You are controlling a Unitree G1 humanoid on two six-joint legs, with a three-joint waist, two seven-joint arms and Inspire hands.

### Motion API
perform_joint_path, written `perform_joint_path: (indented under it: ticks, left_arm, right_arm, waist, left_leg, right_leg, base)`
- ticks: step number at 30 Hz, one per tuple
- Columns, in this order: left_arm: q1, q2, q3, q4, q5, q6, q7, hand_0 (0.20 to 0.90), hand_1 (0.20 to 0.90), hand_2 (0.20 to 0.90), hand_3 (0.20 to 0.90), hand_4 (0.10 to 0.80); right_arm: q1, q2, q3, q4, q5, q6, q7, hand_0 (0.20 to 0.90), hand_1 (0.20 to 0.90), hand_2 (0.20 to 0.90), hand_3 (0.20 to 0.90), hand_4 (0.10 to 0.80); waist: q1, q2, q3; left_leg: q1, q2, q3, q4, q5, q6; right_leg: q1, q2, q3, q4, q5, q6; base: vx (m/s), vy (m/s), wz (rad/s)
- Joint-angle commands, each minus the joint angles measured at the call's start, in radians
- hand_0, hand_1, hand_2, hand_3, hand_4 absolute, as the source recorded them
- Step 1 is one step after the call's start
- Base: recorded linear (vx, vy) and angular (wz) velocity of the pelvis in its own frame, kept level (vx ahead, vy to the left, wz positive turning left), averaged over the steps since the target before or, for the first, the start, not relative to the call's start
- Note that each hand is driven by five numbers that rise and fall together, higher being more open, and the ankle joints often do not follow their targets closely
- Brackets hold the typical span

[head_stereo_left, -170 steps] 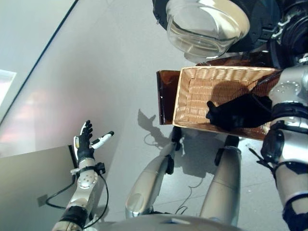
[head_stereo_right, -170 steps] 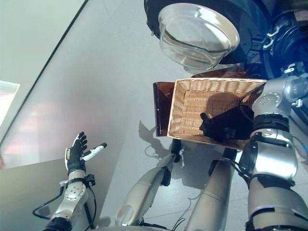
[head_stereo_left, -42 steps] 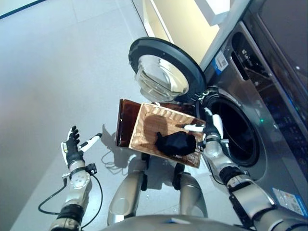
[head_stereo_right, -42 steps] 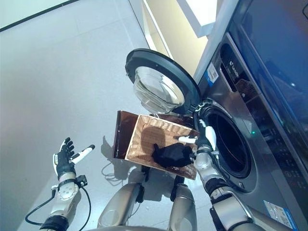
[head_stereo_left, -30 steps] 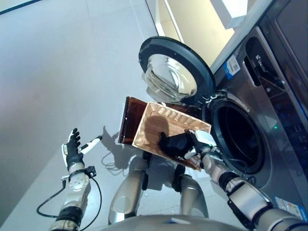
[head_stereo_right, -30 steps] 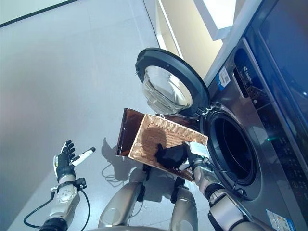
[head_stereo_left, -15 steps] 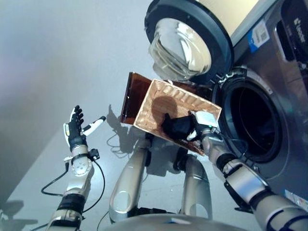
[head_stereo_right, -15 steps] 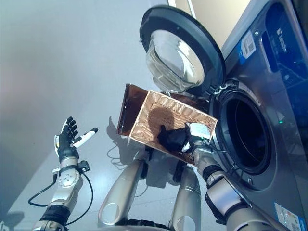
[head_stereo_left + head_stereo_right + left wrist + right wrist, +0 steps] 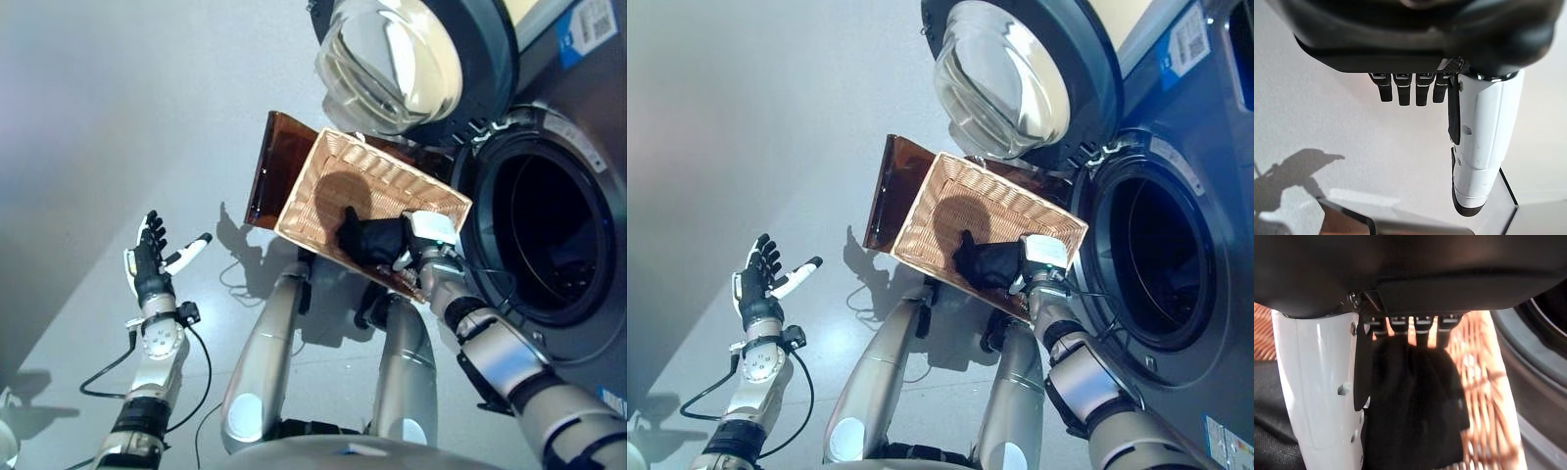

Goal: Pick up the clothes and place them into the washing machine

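A black garment [image 9: 370,239] lies bunched at the washer-side end of a wicker basket [image 9: 323,174]. My right hand [image 9: 427,235] reaches into the basket from the washer side and rests against the garment. In the right wrist view its white-covered thumb [image 9: 1322,396] lies straight beside the black cloth [image 9: 1415,406], and its fingers [image 9: 1422,325] reach out over the cloth, uncurled. The washing machine's drum opening [image 9: 554,225] gapes dark just right of the basket, with its round glass door [image 9: 402,59] swung open above. My left hand [image 9: 147,272] is held up, open and empty, far to the left over the floor.
The basket sits on a dark brown stand [image 9: 269,171] right in front of the washer. Grey floor [image 9: 118,117] spreads to the left. The washer's grey front panel [image 9: 1205,323] fills the right side.
The camera has tilted and drawn nearer, so the whole scene has shifted. My right hand came down and across from higher up to rest on the garment. The left hand keeps its pose.
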Motion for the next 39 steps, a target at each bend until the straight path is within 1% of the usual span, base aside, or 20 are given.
perform_joint_path:
  ticks: [1, 5, 11, 16, 21, 22, 23, 25, 27, 28, 32, 33, 36, 39]
  left_arm:
    - [0.007, 0.052, 0.035, -0.083, 0.0, -0.057, 0.05, 0.9, 0.9, 0.9, 0.9, 0.8]
    - [-0.004, 0.052, 0.03, -0.076, 0.009, -0.056, 0.06, 0.9, 0.9, 0.9, 0.9, 0.8]
    - [-0.023, 0.055, 0.018, -0.073, 0.033, -0.057, 0.079, 0.9, 0.9, 0.9, 0.9, 0.8]
    - [-0.021, 0.054, 0.021, -0.058, 0.041, -0.056, 0.076, 0.9, 0.9, 0.9, 0.9, 0.8]
    - [-0.025, 0.05, 0.026, -0.02, 0.028, -0.06, 0.069, 0.9, 0.9, 0.9, 0.9, 0.8]
    - [-0.025, 0.05, 0.025, -0.02, 0.028, -0.06, 0.069, 0.9, 0.9, 0.9, 0.9, 0.8]
    - [-0.027, 0.043, 0.021, 0.019, 0.025, -0.062, 0.063, 0.9, 0.9, 0.9, 0.9, 0.8]
    - [-0.027, 0.031, 0.011, 0.072, 0.027, -0.058, 0.058, 0.9, 0.9, 0.9, 0.9, 0.8]
    - [-0.012, 0.022, 0.001, 0.081, 0.031, -0.054, 0.052, 0.9, 0.9, 0.9, 0.9, 0.8]
    - [-0.011, 0.022, 0.0, 0.081, 0.031, -0.054, 0.052, 0.9, 0.9, 0.9, 0.9, 0.8]
    - [0.006, -0.009, -0.033, 0.178, 0.034, -0.048, 0.041, 0.9, 0.9, 0.9, 0.9, 0.8]
    - [0.017, -0.017, -0.036, 0.2, 0.03, -0.047, 0.039, 0.9, 0.9, 0.9, 0.9, 0.8]
    - [0.033, -0.024, -0.048, 0.222, 0.048, -0.041, 0.027, 0.9, 0.9, 0.9, 0.9, 0.8]
    - [0.054, -0.024, -0.041, 0.224, 0.058, -0.039, 0.018, 0.9, 0.9, 0.9, 0.9, 0.8]
  right_arm:
    - [-0.016, -0.063, 0.006, 0.054, 0.004, 0.025, -0.006, 0.2, 0.2, 0.2, 0.2, 0.3]
    - [-0.02, -0.069, -0.009, 0.056, 0.007, 0.033, -0.022, 0.2, 0.2, 0.2, 0.2, 0.3]
    - [-0.016, -0.065, -0.015, 0.035, -0.003, 0.038, -0.044, 0.2, 0.2, 0.2, 0.2, 0.3]
    - [-0.01, -0.062, -0.026, 0.039, -0.002, 0.038, -0.047, 0.2, 0.2, 0.2, 0.2, 0.3]
    - [0.005, -0.07, -0.052, -0.004, 0.038, 0.025, -0.071, 0.2, 0.2, 0.2, 0.2, 0.3]
    - [0.006, -0.071, -0.052, -0.005, 0.038, 0.025, -0.07, 0.2, 0.2, 0.2, 0.2, 0.3]
    - [0.019, -0.065, -0.063, -0.026, 0.057, 0.011, -0.079, 0.2, 0.2, 0.2, 0.2, 0.3]
    - [0.05, -0.046, -0.084, -0.054, 0.092, -0.011, -0.089, 0.2, 0.2, 0.2, 0.2, 0.3]
    - [0.088, -0.028, -0.111, -0.075, 0.135, -0.036, -0.1, 0.2, 0.2, 0.2, 0.2, 0.3]
    - [0.089, -0.028, -0.111, -0.075, 0.135, -0.036, -0.1, 0.2, 0.2, 0.2, 0.2, 0.3]
    - [0.163, -0.014, -0.205, -0.089, 0.288, -0.101, -0.107, 0.2, 0.2, 0.2, 0.2, 0.3]
    - [0.203, -0.001, -0.246, -0.12, 0.366, -0.131, -0.109, 0.2, 0.2, 0.2, 0.2, 0.3]
    - [0.272, 0.023, -0.359, -0.144, 0.551, -0.203, -0.105, 0.2, 0.2, 0.2, 0.2, 0.3]
    - [0.343, 0.059, -0.476, -0.211, 0.772, -0.295, -0.079, 0.2, 0.2, 0.2, 0.2, 0.3]
  waist:
    - [0.026, 0.053, -0.044]
    - [0.034, 0.067, -0.043]
    - [0.027, 0.071, -0.041]
    - [0.021, 0.075, -0.041]
    - [0.007, 0.068, -0.049]
    - [0.008, 0.069, -0.047]
    - [0.001, 0.069, -0.057]
    - [-0.009, 0.062, -0.075]
    - [-0.013, 0.059, -0.1]
    - [-0.012, 0.06, -0.098]
    - [-0.019, 0.062, -0.167]
    - [-0.03, 0.057, -0.205]
    - [-0.04, 0.051, -0.243]
    - [-0.048, 0.042, -0.269]
  left_leg:
    - [-0.009, -0.031, -0.012, 0.222, -0.256, -0.015]
    - [-0.009, -0.041, -0.02, 0.195, -0.235, -0.013]
    - [0.033, -0.05, -0.024, 0.107, -0.198, -0.012]
    - [0.068, -0.049, -0.024, 0.069, -0.183, -0.013]
    - [0.159, -0.034, -0.007, -0.047, -0.137, -0.016]
    - [0.162, -0.034, -0.007, -0.05, -0.135, -0.016]
    - [0.197, -0.025, 0.006, -0.111, -0.082, -0.009]
    - [0.254, -0.014, 0.019, -0.169, -0.062, -0.009]
    - [0.318, -0.007, 0.03, -0.229, -0.045, -0.009]
    - [0.322, -0.006, 0.03, -0.231, -0.044, -0.009]
    - [0.467, 0.012, 0.045, -0.404, 0.018, -0.015]
    - [0.519, 0.014, 0.058, -0.478, 0.034, -0.021]
    - [0.573, 0.015, 0.086, -0.516, 0.033, -0.022]
    - [0.595, 0.019, 0.116, -0.51, 0.011, -0.025]
  right_leg:
    - [-0.014, -0.031, 0.063, -0.076, 0.079, 0.056]
    - [-0.012, -0.043, 0.053, -0.084, 0.085, 0.061]
    - [0.016, -0.047, 0.051, -0.141, 0.114, 0.071]
    - [0.044, -0.046, 0.052, -0.171, 0.129, 0.074]
    - [0.114, -0.032, 0.061, -0.284, 0.188, 0.086]
    - [0.118, -0.032, 0.06, -0.287, 0.189, 0.086]
    - [0.145, -0.023, 0.06, -0.352, 0.248, 0.083]
    - [0.194, -0.016, 0.068, -0.415, 0.273, 0.091]
    - [0.254, -0.011, 0.07, -0.492, 0.303, 0.101]
    - [0.259, -0.01, 0.069, -0.495, 0.304, 0.101]
    - [0.391, -0.006, 0.071, -0.685, 0.387, 0.134]
    - [0.437, -0.011, 0.081, -0.765, 0.416, 0.15]
    - [0.485, -0.017, 0.101, -0.857, 0.468, 0.164]
    - [0.514, -0.032, 0.128, -0.931, 0.506, 0.182]
  base:
    - [0.015, -0.01, 0.12]
    - [0.022, -0.006, 0.16]
    - [0.013, 0.006, 0.06]
    - [0.009, 0.012, 0.06]
    - [0.008, 0.012, -0.04]
    - [-0.05, 0.05, -0.14]
    - [-0.025, 0.056, -0.19]
    - [0.06, 0.048, -0.36]
    - [0.11, 0.027, -0.45]
    - [0.105, 0.032, -0.34]
    - [0.161, 0.037, -0.32]
    - [0.188, 0.02, -0.41]
    - [0.157, -0.015, -0.51]
    - [0.087, -0.03, -0.32]
